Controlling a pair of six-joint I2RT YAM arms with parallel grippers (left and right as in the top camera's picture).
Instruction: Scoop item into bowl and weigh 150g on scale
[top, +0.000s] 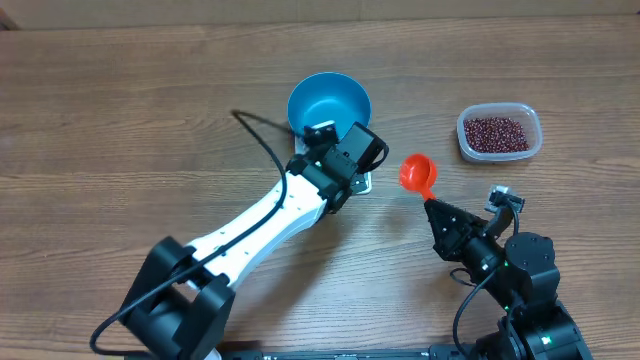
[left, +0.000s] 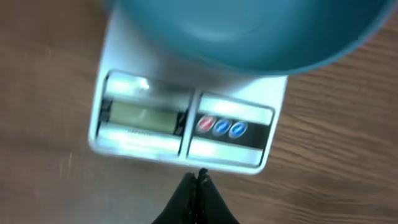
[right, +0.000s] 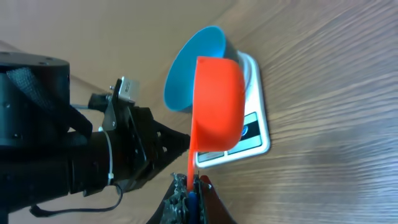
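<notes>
presses left gripper (left: 198, 177) fingers together, empty, just before the scale's (left: 186, 134) display edge. shows the bowl (top: 328, 100) on the scale, mid-table toward the far edge. pinches the scoop (top: 417, 173) handle in right gripper (right: 191, 182). holds beans (top: 497, 132) in the tub (top: 536, 140) toward the far right corner.

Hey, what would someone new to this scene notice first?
The bright orange scoop stands out mid-table, clamped in the right arm's jaws, between the blue bowl and the clear tub of red-brown beans at right. The bowl sits on a white scale, with the left arm's shut jaws right by its display edge.
</notes>
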